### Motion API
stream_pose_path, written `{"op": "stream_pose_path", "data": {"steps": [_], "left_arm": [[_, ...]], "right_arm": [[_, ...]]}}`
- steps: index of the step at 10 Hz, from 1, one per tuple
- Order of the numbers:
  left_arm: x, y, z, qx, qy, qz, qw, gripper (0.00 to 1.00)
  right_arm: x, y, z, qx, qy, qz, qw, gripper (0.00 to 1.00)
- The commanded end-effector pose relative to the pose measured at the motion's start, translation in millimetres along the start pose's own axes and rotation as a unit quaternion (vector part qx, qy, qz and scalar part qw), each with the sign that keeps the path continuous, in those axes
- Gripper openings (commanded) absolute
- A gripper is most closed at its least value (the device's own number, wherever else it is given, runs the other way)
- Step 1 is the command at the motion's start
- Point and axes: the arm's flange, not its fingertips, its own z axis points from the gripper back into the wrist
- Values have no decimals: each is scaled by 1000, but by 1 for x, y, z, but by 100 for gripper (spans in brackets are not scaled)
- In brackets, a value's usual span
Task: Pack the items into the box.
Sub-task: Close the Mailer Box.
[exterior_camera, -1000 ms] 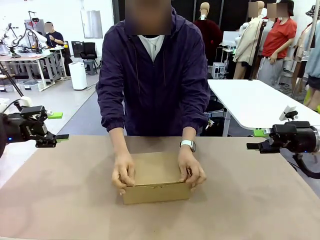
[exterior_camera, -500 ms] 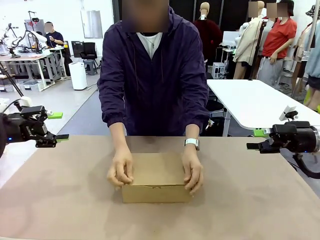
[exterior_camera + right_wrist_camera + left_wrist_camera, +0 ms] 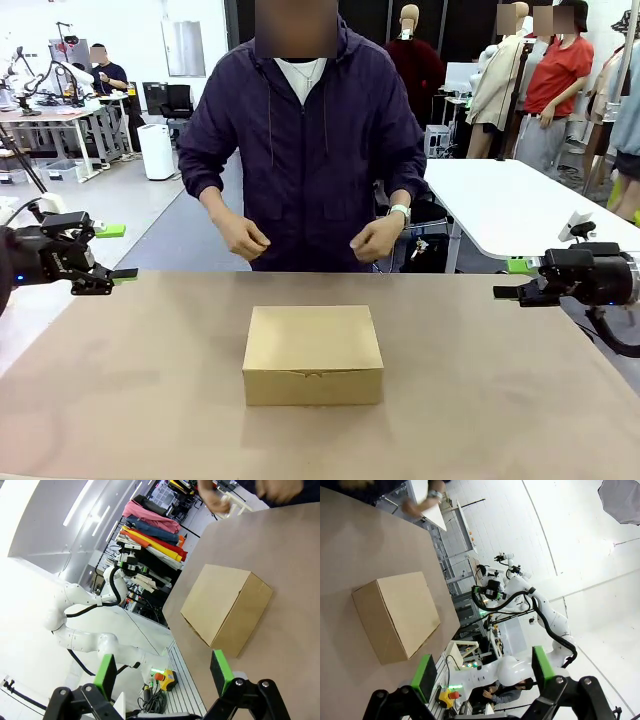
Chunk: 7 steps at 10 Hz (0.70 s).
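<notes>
Box (image 3: 313,354) sits closed mid-table, well apart from both jaws.

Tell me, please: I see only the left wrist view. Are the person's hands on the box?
Observer: No. In the front view the hands hang in front of the person's jacket, beyond the table's far edge, apart from the box.
Operator: Is the lid shut on the robot's side?
Observer: Yes. The lid is down and its edge lies flat along the front wall.
Operator: And the right gripper?
Observer: The right gripper is open, with nothing between its pads.
</notes>
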Motion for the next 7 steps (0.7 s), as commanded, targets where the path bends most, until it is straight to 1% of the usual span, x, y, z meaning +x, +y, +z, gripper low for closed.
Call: {"op": "stream_pose_path", "data": {"steps": [1,7], "left_arm": [[2,-2,1,-6,-2,-8,1000,100],[2,-2,1,-6,-2,-8,1000,100]], "right_arm": [[5,1,-2,5,-2,3,1000,100],[5,1,-2,5,-2,3,1000,100]]}}
